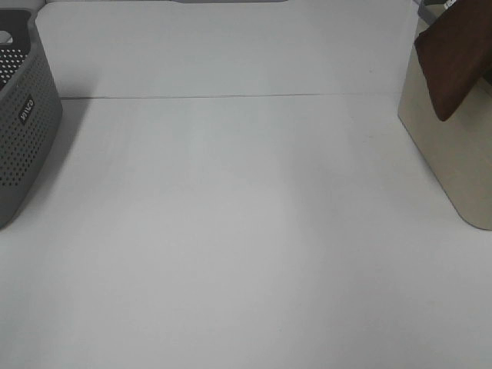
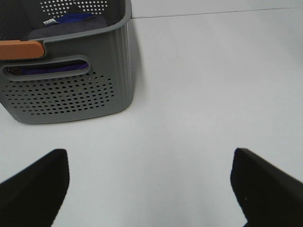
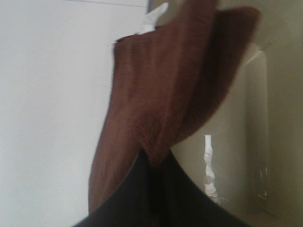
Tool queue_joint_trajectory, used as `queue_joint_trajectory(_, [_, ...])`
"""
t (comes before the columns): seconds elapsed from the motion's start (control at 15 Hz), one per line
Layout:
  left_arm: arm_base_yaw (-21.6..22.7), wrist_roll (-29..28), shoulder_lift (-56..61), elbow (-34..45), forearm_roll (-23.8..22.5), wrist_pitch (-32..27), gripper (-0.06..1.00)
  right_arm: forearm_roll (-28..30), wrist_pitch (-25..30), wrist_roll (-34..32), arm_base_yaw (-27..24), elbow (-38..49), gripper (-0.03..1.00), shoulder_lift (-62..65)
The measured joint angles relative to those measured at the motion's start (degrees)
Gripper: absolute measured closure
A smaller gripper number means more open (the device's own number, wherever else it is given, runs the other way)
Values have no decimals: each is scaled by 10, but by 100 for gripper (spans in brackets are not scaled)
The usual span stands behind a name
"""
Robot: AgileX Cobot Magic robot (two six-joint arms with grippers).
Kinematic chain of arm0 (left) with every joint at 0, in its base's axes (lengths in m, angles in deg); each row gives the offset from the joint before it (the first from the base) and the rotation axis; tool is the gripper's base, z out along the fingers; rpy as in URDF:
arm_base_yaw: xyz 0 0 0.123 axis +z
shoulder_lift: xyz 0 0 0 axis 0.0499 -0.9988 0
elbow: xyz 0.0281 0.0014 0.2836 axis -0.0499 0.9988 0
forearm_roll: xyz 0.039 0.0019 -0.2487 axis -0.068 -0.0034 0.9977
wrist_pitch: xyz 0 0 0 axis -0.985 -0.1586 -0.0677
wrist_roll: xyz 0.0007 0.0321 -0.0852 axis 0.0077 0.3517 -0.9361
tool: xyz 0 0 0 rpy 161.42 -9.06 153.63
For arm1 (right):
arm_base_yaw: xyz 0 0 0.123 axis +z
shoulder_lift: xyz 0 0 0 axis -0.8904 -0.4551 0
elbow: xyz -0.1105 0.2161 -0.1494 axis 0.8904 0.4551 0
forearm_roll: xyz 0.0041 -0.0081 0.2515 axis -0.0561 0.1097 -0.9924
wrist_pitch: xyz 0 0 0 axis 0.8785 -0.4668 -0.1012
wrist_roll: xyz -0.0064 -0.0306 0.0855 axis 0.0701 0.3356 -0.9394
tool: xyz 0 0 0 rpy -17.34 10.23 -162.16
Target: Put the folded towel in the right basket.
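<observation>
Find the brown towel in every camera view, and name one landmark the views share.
Exterior high: brown towel at the far right edge, near the top, overlapping the beige basket's upper corner.
Left wrist: not in it; the grey basket shows instead.
Right wrist: fills much of the picture, pinched in the right claw, beside the beige basket.
Shared landmark: the white table, seen in all three.
</observation>
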Motion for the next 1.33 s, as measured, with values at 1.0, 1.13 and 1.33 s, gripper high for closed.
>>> queue_joint_trajectory(1.0, [0, 0, 0, 0, 0, 0, 7, -74, -45, -25, -147, 0, 30, -120])
queue_joint_trajectory(1.13, [0, 0, 0, 0, 0, 0, 7, -82, -47, -25, -147, 0, 22, -119])
queue_joint_trajectory(1.33, [0, 0, 0, 0, 0, 0, 7, -143, -36, -25, -147, 0, 20, -96])
